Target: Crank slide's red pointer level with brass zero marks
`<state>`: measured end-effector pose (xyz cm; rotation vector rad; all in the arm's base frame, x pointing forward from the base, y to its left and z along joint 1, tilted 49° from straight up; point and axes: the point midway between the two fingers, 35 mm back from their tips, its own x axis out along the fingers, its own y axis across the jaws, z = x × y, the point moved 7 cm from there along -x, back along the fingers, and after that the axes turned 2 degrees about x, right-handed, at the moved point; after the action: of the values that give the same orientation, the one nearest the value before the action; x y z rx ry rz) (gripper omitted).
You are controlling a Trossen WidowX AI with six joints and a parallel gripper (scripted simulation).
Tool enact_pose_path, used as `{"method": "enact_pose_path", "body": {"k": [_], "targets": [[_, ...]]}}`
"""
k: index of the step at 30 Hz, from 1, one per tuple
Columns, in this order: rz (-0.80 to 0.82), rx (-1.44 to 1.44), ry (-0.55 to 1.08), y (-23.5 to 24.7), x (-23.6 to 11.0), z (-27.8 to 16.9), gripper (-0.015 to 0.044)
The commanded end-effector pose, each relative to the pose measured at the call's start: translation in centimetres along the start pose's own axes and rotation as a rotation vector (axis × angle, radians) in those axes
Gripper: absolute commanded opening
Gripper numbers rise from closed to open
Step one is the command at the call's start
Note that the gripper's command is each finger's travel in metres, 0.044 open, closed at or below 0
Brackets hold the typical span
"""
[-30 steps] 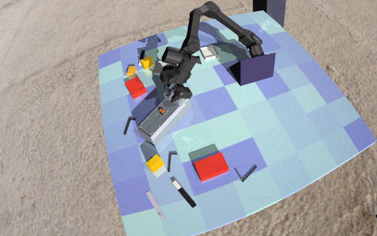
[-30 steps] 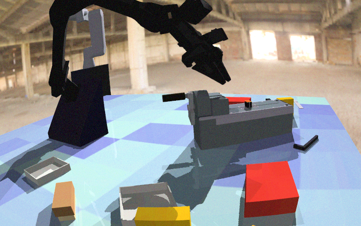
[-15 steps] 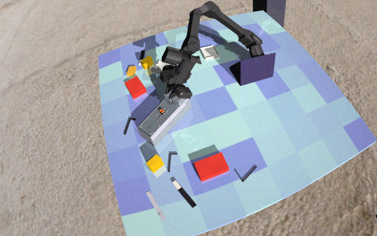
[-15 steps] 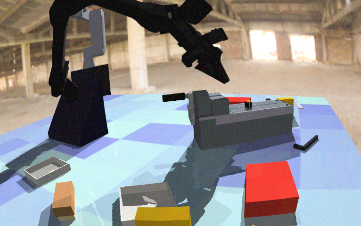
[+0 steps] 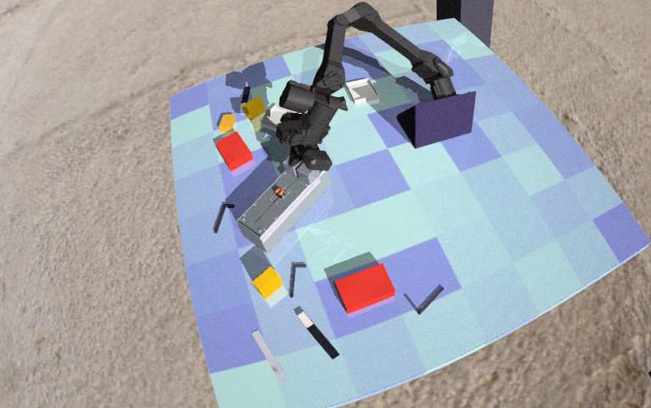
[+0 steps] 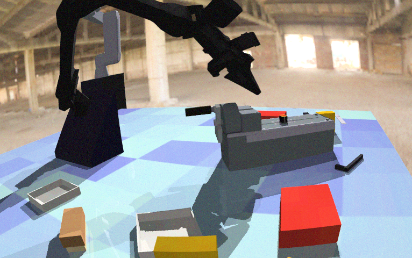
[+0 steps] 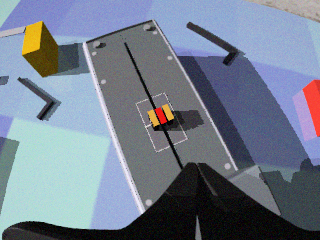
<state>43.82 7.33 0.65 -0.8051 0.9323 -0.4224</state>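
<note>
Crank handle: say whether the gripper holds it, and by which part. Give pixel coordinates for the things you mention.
Nothing is held: the gripper [image 5: 296, 161] [image 6: 258, 93] [image 7: 195, 171] is shut, above and apart from the crank handle [image 6: 198, 110].
</note>
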Motion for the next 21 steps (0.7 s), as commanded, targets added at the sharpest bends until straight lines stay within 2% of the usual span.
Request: {"method": "enact_pose_path", "body": {"k": [1,8,21], "targets": [[0.0,0.0,0.0,0.0,0.0,0.0,0.0],[0.0,0.0,0.0,0.0,0.0,0.0,0.0],[0.0,0.0,0.0,0.0,0.0,0.0,0.0341]]}}
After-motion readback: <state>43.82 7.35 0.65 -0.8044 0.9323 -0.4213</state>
